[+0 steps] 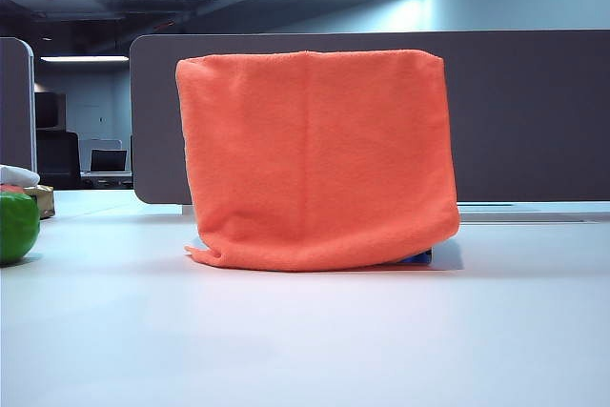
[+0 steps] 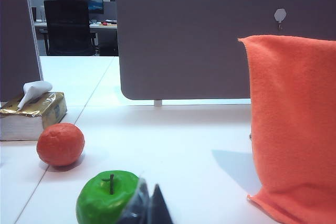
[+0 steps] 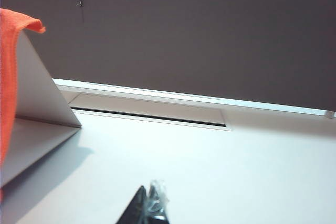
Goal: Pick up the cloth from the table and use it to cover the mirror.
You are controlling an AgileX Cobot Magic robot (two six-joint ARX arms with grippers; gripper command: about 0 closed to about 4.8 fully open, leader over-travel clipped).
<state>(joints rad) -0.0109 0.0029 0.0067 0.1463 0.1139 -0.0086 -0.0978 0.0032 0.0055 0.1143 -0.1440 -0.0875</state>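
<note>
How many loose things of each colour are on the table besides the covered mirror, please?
Orange: 2, the cloth draped over the mirror and a round fruit
Green: 1, an apple
Gold: 1, a tissue box
Total: 4
Neither gripper holds any of them: left gripper and right gripper sit low and back with jaws shut.

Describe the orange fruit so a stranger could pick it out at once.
Start at the grey divider panel behind the white table, then look to the tissue box on the left side. The orange fruit sits in front of the box. It is round and dull orange, unlike the glossy green apple nearer the left gripper.
</note>
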